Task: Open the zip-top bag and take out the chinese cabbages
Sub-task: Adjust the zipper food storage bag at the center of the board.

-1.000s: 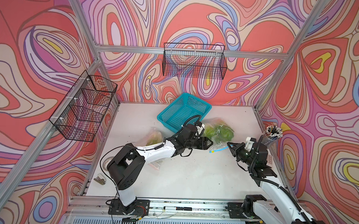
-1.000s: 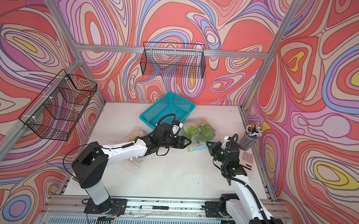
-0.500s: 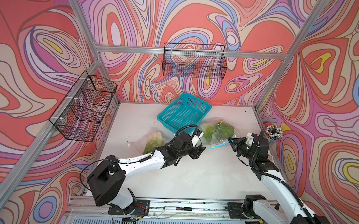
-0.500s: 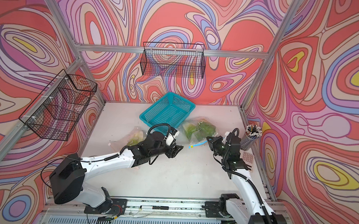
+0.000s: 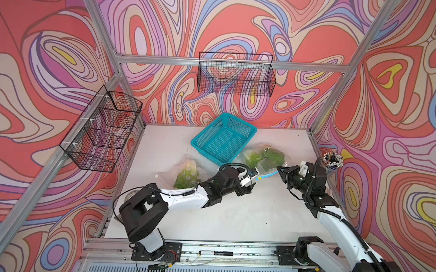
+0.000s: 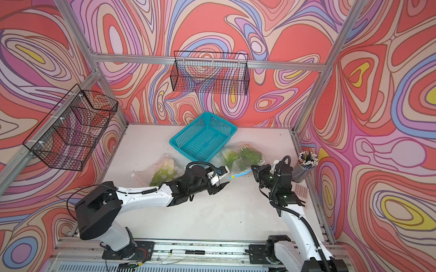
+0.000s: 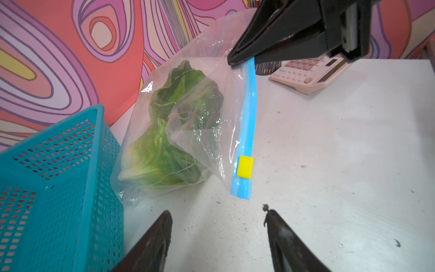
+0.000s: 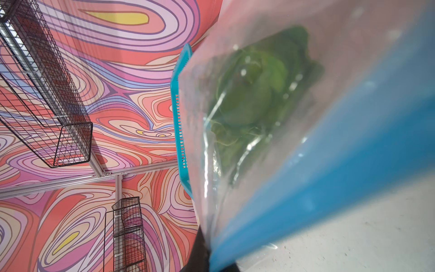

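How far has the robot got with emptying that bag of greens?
Done: the right gripper grips one end of the bag's blue zip strip, holding it up. In hand: the open left gripper sits just short of the yellow slider, not touching it. Left: the zip looks shut, so slide it open and take out the cabbages inside.

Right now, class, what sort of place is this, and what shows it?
Likely a robot test cell: an aluminium frame with patterned walls boxes in a white table, with two robot arms mounted on its front rail.
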### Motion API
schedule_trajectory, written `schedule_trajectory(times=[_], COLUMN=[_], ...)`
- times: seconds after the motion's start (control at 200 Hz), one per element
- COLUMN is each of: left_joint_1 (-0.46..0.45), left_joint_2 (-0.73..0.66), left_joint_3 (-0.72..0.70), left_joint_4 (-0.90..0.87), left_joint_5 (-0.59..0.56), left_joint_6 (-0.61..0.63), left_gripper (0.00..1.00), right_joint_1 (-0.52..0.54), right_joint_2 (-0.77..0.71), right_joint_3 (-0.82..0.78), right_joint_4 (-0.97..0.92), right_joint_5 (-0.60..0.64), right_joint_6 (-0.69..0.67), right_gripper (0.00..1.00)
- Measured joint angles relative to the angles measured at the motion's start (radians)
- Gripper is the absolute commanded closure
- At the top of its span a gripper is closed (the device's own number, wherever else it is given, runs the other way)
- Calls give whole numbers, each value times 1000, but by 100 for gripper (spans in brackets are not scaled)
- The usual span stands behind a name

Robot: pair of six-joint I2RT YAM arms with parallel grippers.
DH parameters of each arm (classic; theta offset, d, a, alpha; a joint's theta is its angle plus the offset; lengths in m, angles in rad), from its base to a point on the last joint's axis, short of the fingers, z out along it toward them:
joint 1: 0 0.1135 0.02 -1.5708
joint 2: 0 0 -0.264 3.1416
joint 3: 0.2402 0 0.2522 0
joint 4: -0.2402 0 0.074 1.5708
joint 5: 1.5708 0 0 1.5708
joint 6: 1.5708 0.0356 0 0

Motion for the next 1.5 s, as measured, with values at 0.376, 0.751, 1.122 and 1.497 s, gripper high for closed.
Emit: schedule_trajectory(times=[0.376,0.751,1.122,1.497], left_joint_1=[0,0,0,0], left_joint_2=[91,107,106,62], left_joint_3=[53,80,80,77], left_joint_4=[78,91,80,55], left_joint_5=[9,18,28,45], left_joint_6=[126,136,123,90], left_gripper=[54,81,87,93], right_joint_1=[0,0,0,2], right_joint_2=[6,5,8,13], right_joint_3=[9,12,17,47], right_joint_4=[2,3,-5,-37], right_joint_5=[0,6,13,23], right_joint_6=[39,48,39,14], right_gripper=[99,99,97,94])
